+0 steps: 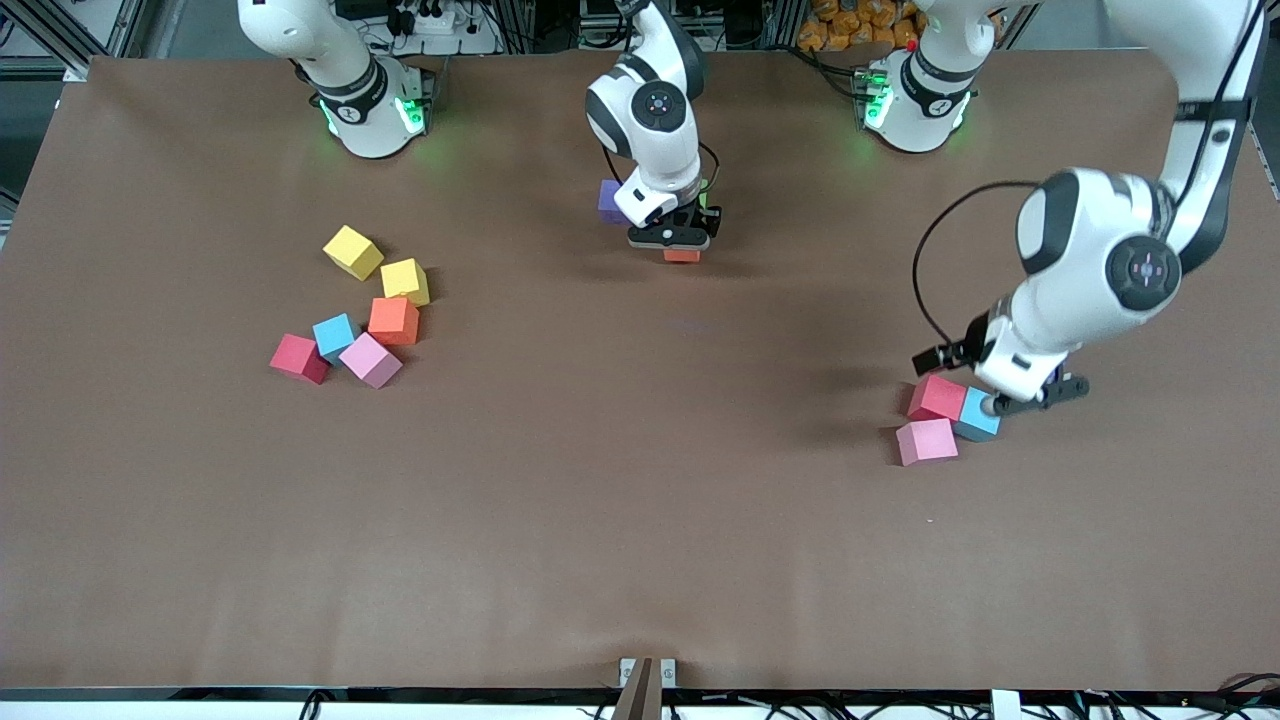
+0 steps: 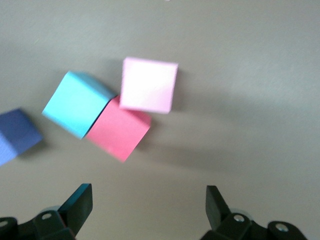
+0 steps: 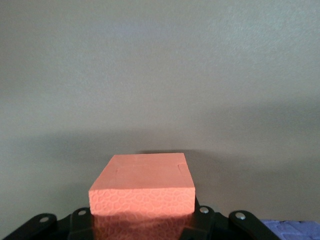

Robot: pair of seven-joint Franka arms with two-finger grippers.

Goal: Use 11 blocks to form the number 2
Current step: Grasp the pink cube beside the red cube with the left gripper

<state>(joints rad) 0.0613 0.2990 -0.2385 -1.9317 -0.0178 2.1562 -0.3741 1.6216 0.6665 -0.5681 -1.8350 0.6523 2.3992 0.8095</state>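
One orange block (image 3: 142, 187) in right gripper (image 1: 680, 240) jaws — level, square-on.

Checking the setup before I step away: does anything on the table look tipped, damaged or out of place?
Nothing looks damaged or spilled. The blocks lie loose and askew in two clumps, one with the two yellow cubes toward the right arm's end, one under the open left gripper. The right gripper holds an orange block.

Wide table (image 1: 640, 560) under a matte brown cover, faint creases toward the near edge. Even overhead light, soft shadows. Along the far edge: grey metal framing (image 1: 60, 30), tangled black cables (image 1: 420, 25), a heap of small orange objects (image 1: 850, 25). Small metal bracket (image 1: 647, 672) mid near edge.
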